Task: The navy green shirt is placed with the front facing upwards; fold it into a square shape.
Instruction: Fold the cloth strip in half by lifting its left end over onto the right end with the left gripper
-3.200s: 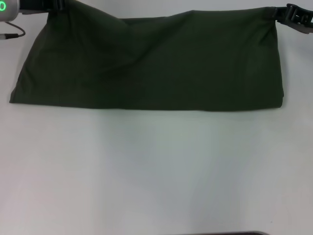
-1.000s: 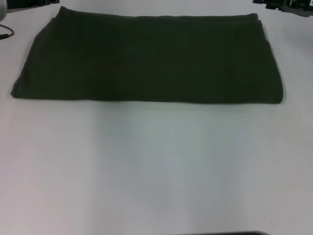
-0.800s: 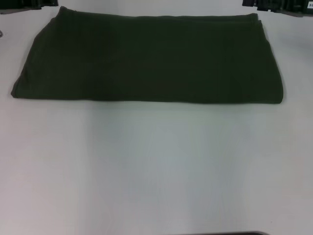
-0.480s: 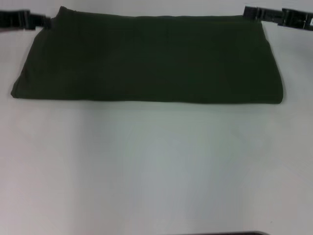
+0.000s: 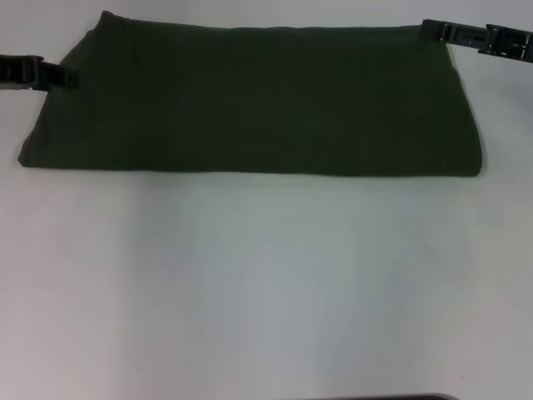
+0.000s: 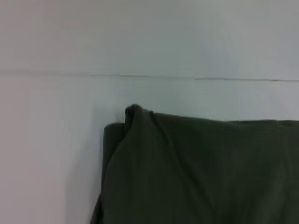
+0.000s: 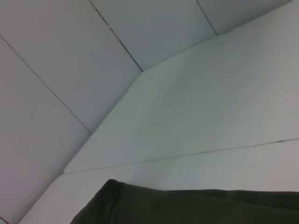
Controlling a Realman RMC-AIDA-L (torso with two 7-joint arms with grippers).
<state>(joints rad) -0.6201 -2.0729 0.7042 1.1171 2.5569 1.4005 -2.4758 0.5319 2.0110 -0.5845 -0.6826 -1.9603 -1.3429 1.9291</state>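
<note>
The navy green shirt (image 5: 258, 100) lies flat on the white table as a wide folded rectangle, plain dark fabric up and no lettering showing. My left gripper (image 5: 67, 77) comes in from the left, its tip at the shirt's left edge about halfway along it. At the far right corner of the shirt sits the tip of my right gripper (image 5: 429, 30). A folded corner of the shirt (image 6: 196, 172) fills the lower right of the left wrist view. The right wrist view catches only a strip of the shirt's edge (image 7: 187, 207).
The white table (image 5: 266, 283) stretches bare in front of the shirt. Seams between white panels (image 7: 117, 42) show in the right wrist view, beyond the table's corner. A dark edge (image 5: 391, 397) lines the near rim of the table.
Both grippers let the shirt's far edge down flat, pulled just clear of it, then came back. The left tip has since moved nearer along the left edge; the right stays at the far right corner.
</note>
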